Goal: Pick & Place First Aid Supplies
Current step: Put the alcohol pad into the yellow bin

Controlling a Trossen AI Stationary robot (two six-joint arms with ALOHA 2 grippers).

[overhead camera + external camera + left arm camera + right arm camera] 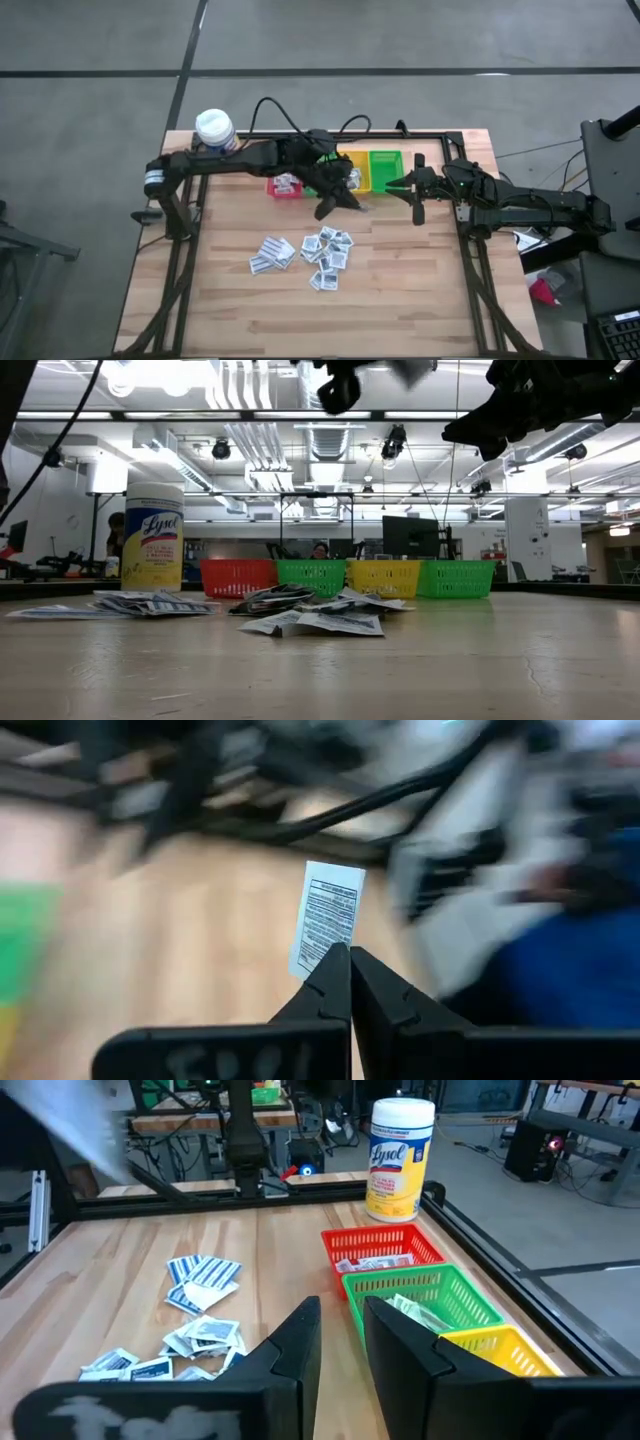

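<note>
Between the closed fingertips of the left gripper (349, 958) stands one white sachet (327, 916) with dark print, pinched by its lower edge and upright above the wooden table (420, 290). In the high view this gripper (347, 197) hangs just in front of the row of bins, near the yellow bin (356, 170). The rest of the first aid supplies (305, 253) lie in two loose heaps on the table, well in front of the bins and apart from both arms. A few packets are already inside the red bin (378, 1252), and some white ones lie in the green bin (425, 1298) next to it. The white-capped yellow bottle (214, 130) stands behind the red bin, at the table's far left corner. The right gripper (415, 187) waits just beside the right end of the bin row, above the table; its jaws are a little apart and nothing is between them (340, 1342).
</note>
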